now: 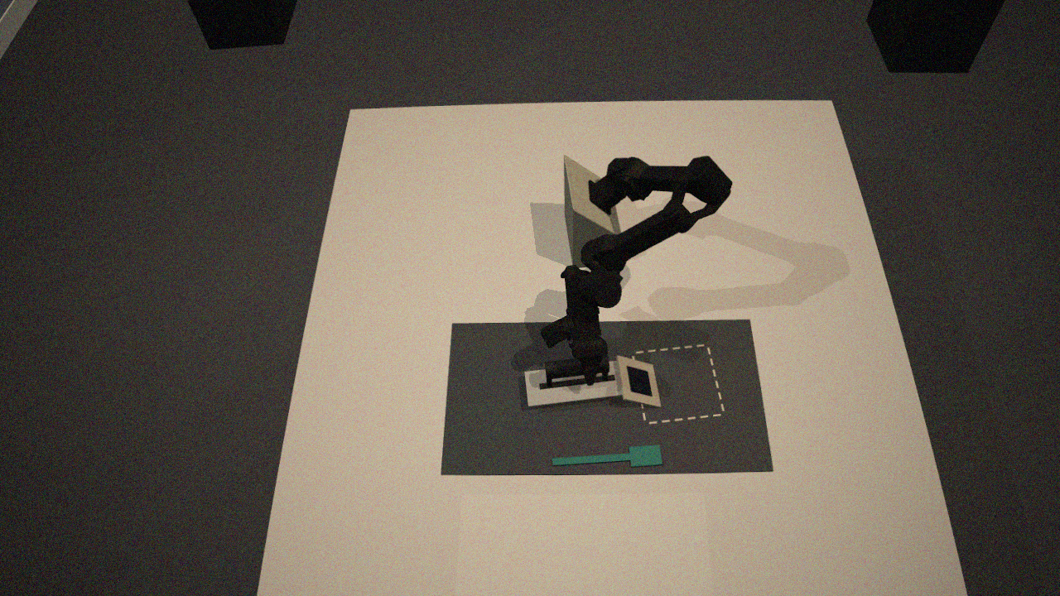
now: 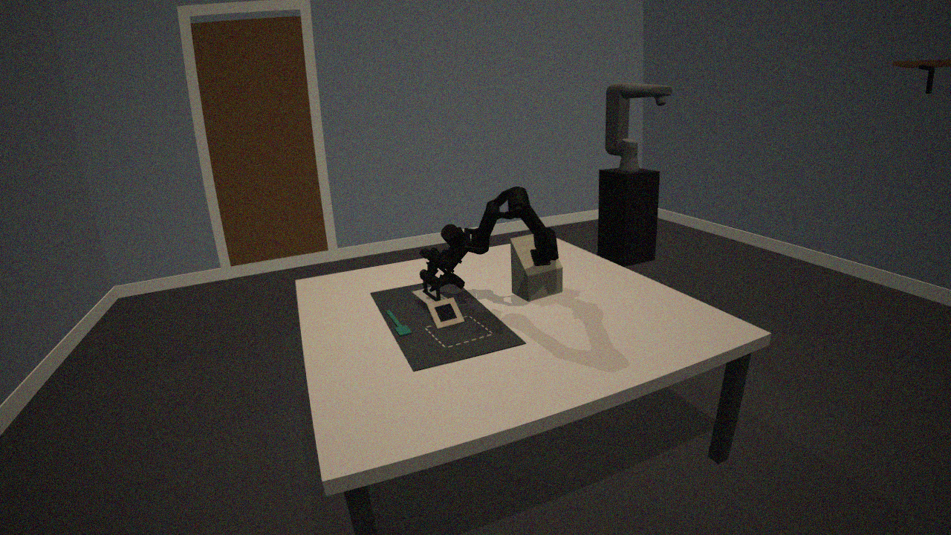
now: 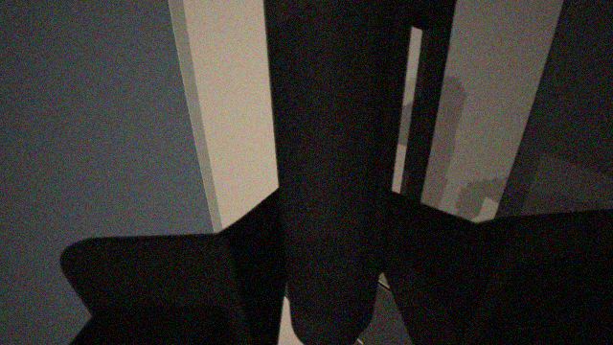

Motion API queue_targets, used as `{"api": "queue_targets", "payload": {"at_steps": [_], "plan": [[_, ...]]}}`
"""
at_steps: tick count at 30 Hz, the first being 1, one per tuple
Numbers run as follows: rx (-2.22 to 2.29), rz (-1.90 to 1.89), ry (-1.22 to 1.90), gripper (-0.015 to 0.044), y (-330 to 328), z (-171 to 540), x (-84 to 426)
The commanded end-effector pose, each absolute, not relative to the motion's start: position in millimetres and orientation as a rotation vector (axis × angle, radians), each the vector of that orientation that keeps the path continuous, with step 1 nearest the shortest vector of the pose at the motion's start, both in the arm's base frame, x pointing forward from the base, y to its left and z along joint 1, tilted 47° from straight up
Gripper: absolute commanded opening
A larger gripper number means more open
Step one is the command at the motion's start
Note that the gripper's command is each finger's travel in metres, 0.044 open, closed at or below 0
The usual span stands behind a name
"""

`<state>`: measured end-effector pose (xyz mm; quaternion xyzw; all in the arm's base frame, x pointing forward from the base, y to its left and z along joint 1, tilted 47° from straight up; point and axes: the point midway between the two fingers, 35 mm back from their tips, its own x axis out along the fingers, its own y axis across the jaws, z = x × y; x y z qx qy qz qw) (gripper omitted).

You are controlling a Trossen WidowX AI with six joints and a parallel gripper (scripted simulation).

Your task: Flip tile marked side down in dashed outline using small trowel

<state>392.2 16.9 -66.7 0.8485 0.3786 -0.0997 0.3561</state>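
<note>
Tile (image 1: 648, 394) (image 2: 452, 323) tilted, dark sq. mark showing.

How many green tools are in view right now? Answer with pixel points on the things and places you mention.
1. The green tool (image 1: 644, 455) (image 2: 403, 329) lies on the mat (image 1: 711, 448) (image 2: 425, 359), beside the tile (image 1: 623, 379) (image 2: 435, 322) and short of the dashed outline. The wrist view is largely blocked, but the top view shows no second.
</note>
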Motion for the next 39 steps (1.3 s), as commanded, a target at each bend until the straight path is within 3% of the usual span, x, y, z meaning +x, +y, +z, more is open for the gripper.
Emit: {"api": "queue_targets", "payload": {"at_steps": [1, 23, 39], "plan": [[2.192, -0.244, 0.966, 0.0, 14.7, -51.5, 393.7], [2.195, -0.244, 0.967, 0.0, 48.6, -8.5, 388.4], [2.19, -0.244, 0.965, 0.0, -13.9, -30.6, 397.3]]}}
